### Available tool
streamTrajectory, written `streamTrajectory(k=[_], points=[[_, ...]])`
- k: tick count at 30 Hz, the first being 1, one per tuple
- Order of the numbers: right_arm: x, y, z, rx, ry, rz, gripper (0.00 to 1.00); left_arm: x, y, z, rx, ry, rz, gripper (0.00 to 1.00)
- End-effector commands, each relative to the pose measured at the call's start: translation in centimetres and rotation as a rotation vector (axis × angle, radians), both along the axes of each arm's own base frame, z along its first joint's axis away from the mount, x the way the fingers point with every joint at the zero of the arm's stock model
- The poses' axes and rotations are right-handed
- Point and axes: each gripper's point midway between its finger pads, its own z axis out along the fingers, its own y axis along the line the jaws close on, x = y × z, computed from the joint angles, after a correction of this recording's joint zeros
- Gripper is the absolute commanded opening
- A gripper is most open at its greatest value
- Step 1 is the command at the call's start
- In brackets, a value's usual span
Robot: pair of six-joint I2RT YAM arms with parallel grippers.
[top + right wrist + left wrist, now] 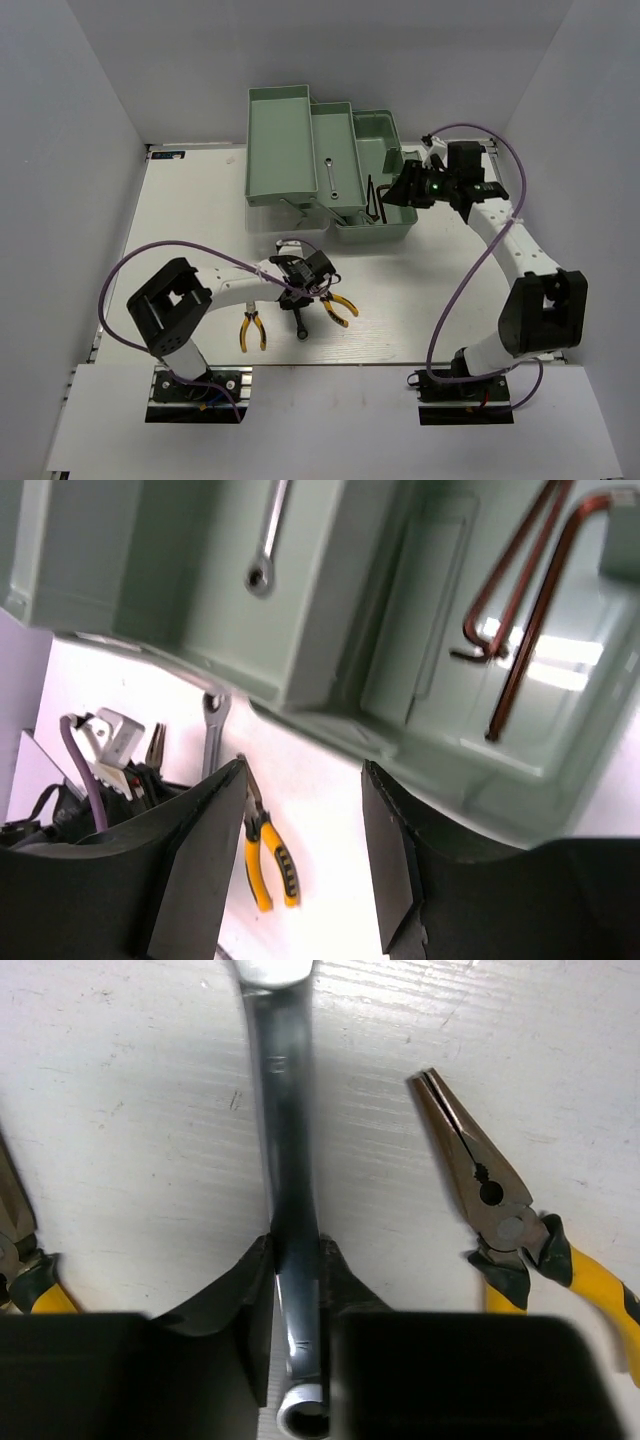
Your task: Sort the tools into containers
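Observation:
A long silver wrench point(285, 1140) lies flat on the white table, and my left gripper point(297, 1260) is shut on its shaft near the ring end. From above, the left gripper point(305, 275) sits in front of the pale green toolbox point(275, 140), with the wrench point(298, 318) poking out toward me. Yellow-handled pliers lie on either side, one to the right point(500, 1210) and one to the left point(252, 328). My right gripper point(304, 768) hangs open and empty over the toolbox's front right. Dark-red hex keys point(530, 610) lie in the box's bottom, and a short wrench point(265, 550) lies in a tray.
The toolbox's fold-out trays point(330, 130) are spread open at the back middle of the table. White walls close in the table on the left, right and back. A purple cable point(190, 250) loops over the left arm.

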Motion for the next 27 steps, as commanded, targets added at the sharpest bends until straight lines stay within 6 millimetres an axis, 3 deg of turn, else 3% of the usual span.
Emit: streamTrajectory(k=[1,5,10,16,19,26,27], points=[[-1.0,-0.9,2.2,0.062,-0.070,-0.011,0.56,-4.8,3.2,-3.7,0.116,0.160,-0.020,0.20],[-2.2,-1.9,2.3,0.085,-0.061,-0.026,0.56,-6.3,3.1,-4.3,0.073,0.184,-0.037,0.02],[-3.9,-2.8,2.5,0.093,-0.062,-0.037,0.57,-7.4,2.7,-4.6,0.017,0.179,-0.064,0.00],[-5.1,-3.9,1.8,0.106,-0.045,-0.061,0.57,-8.5,3.3,-5.5,0.023,0.209,-0.065,0.16],[-5.6,-4.3,1.5,0.113,-0.032,-0.075,0.57,-8.8,3.5,-6.4,0.051,0.226,-0.071,0.31],[-6.2,-4.6,1.2,0.145,-0.015,-0.079,0.58,-9.7,4.3,-7.4,0.117,0.276,-0.074,0.39],[-5.7,-5.5,1.2,0.146,-0.021,-0.109,0.58,-9.8,4.5,-7.6,0.128,0.282,-0.073,0.39]])
